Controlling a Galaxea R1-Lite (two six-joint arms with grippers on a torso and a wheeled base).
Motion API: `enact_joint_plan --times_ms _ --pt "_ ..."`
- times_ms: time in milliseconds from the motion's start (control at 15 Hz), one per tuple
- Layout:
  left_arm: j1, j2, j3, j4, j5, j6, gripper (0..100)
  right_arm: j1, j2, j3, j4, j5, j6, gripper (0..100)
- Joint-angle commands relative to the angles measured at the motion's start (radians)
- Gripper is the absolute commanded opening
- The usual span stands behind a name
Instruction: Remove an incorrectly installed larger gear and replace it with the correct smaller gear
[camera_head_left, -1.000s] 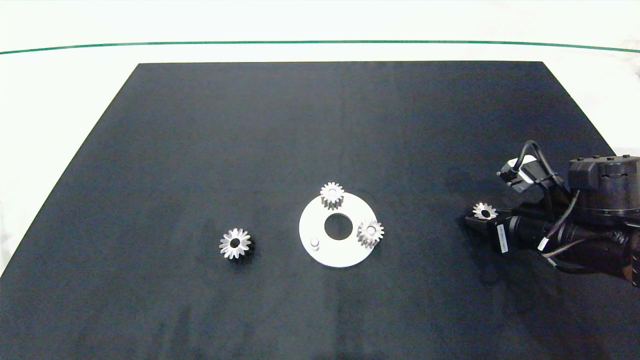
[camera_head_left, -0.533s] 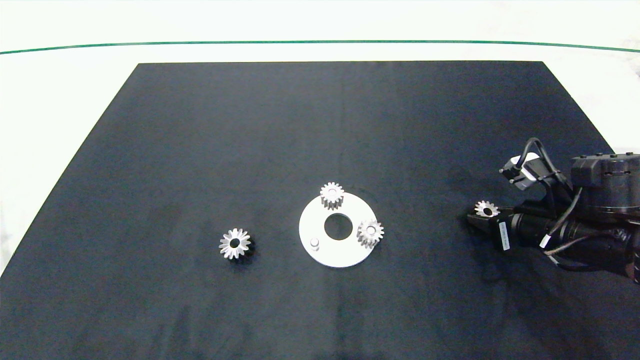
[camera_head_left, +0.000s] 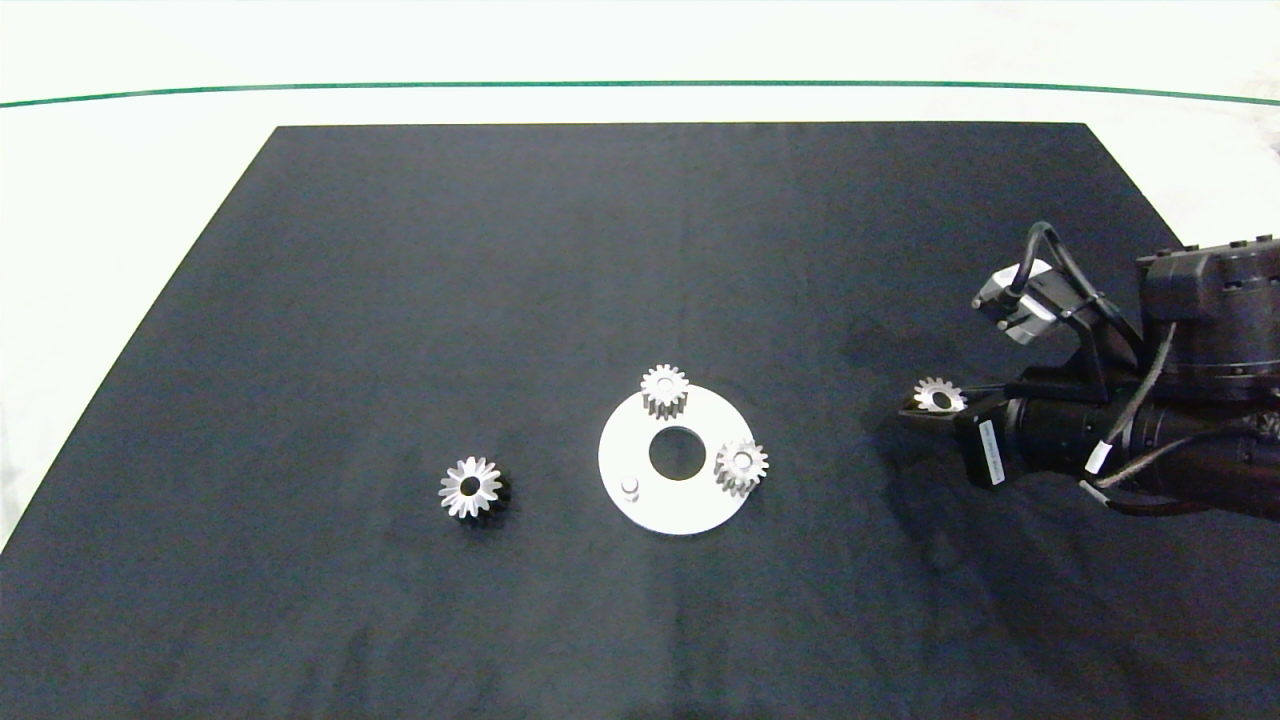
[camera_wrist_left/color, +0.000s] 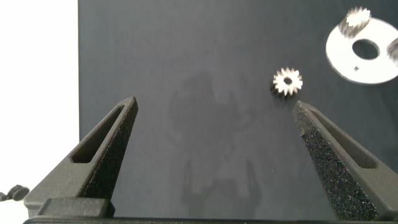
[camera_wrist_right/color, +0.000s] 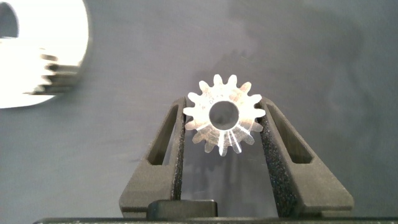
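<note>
The larger gear (camera_head_left: 470, 487), a starburst of slim teeth, lies flat on the black mat to the left of the white round plate (camera_head_left: 690, 508); the left wrist view shows it too (camera_wrist_left/color: 287, 81). My right gripper (camera_head_left: 930, 408) hovers to the right of the plate, shut on the smaller gear (camera_head_left: 938, 398). In the right wrist view this gear (camera_wrist_right/color: 224, 116) sits clamped between both fingers, bore facing the camera. My left gripper (camera_wrist_left/color: 214, 106) is open, holds nothing, and is outside the head view.
Two small gears stand on the plate, one at its far edge (camera_head_left: 664, 390) and one at its right edge (camera_head_left: 741, 465). A bare peg (camera_head_left: 629, 486) rises at its front left. The black mat (camera_head_left: 640, 250) covers the white table.
My right gripper, still holding the smaller gear, has moved left toward the plate and a little farther from the front edge. Nothing else has moved.
</note>
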Motion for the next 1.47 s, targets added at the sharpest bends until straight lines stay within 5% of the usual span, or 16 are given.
enact_joint_plan --times_ms 67,333,933,1467 --pt "0.007 -0.032 -0.004 0.003 0.002 0.001 100 0.143 -0.034 -0.126 0.135 -0.04 -0.003 19" --pt "0.025 -0.093 0.016 0.003 0.002 0.01 100 0.27 0.0 -0.27 0.28 -0.048 -0.006 19" --pt "0.034 -0.189 0.022 0.067 0.004 0.015 100 0.485 0.247 -0.449 0.288 -0.168 -0.004 19" --pt "0.036 -0.208 0.004 0.067 0.004 0.014 100 0.546 0.356 -0.517 0.339 -0.182 -0.004 19"
